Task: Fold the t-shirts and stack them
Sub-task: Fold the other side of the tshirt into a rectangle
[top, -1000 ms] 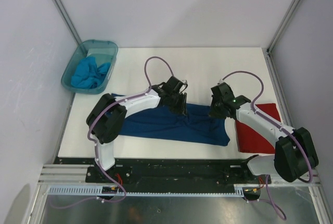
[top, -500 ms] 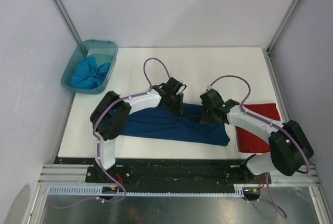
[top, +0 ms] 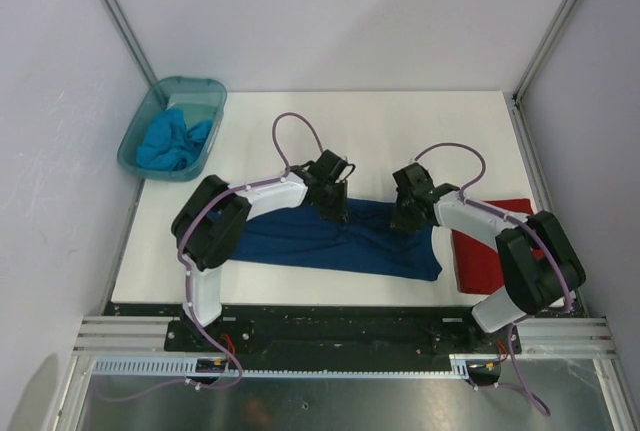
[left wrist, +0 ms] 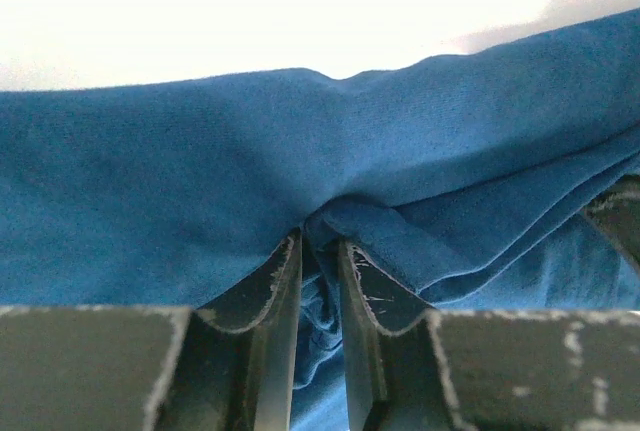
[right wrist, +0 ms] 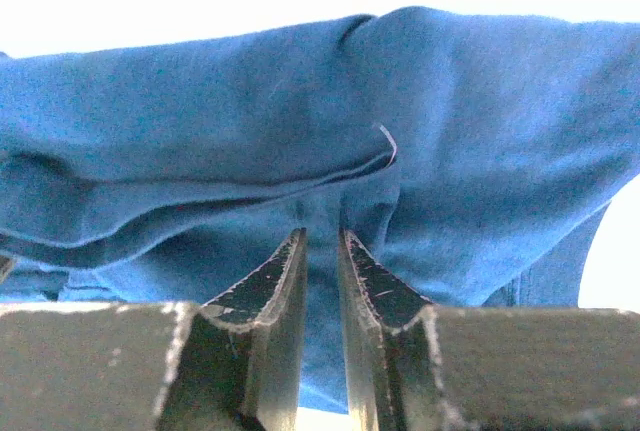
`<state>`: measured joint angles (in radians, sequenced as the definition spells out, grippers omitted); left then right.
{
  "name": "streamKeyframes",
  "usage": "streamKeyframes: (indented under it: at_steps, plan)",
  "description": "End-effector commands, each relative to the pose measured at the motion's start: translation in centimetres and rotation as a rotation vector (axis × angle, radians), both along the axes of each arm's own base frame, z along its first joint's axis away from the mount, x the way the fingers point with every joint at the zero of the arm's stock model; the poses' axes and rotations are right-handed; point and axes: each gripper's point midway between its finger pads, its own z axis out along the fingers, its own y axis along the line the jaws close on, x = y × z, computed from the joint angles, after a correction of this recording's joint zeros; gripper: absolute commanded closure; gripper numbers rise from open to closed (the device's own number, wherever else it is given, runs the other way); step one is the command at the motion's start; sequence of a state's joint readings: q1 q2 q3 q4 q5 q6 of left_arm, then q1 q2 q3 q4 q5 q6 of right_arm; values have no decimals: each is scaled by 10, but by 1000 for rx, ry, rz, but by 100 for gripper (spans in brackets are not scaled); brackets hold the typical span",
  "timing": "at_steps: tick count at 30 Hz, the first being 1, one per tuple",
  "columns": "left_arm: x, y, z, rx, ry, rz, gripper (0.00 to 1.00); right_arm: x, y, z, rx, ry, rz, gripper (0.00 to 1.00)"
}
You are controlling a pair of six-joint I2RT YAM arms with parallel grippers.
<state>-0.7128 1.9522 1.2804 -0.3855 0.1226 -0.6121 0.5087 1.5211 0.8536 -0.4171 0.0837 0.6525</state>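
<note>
No readable text, labels or numbers anywhere.

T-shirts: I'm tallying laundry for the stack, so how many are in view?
3. The navy t-shirt lies spread across the near middle, the red t-shirt sits folded at the right, and the turquoise t-shirt is bunched in the tub. Others may be hidden underneath.

- A robotics lab test cell, not a home or shop.
- A white tabletop (top: 400,121) is boxed in by plain white panel walls (top: 330,11) on bare aluminium frame posts (top: 118,16).
- Two white-and-black robot arms (top: 250,196) with purple cables are bolted to a black base plate (top: 330,329) along the tabletop's near edge.
- A grey slotted cable duct (top: 300,371) runs in front of the plate.
</note>
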Motion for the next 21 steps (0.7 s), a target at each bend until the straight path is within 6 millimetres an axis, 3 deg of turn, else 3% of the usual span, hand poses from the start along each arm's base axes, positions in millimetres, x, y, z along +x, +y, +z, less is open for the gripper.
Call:
streamKeyframes:
  at_steps: [1, 7, 13, 21]
  plan:
    - [3, 10, 23, -5, -58, 6, 73, 25, 5, 9, 10, -48, -5, 75]
    - [2, 13, 49, -47, -100, -17, 64, 22, -8, -5, -32, 3, -43, 63]
    - [-8, -1, 71, -124, -96, -75, 63, 29, -11, 9, -17, -31, -65, 53]
    - [-9, -41, 75, -193, -60, -135, 68, 16, -9, 43, -2, -79, -85, 56]
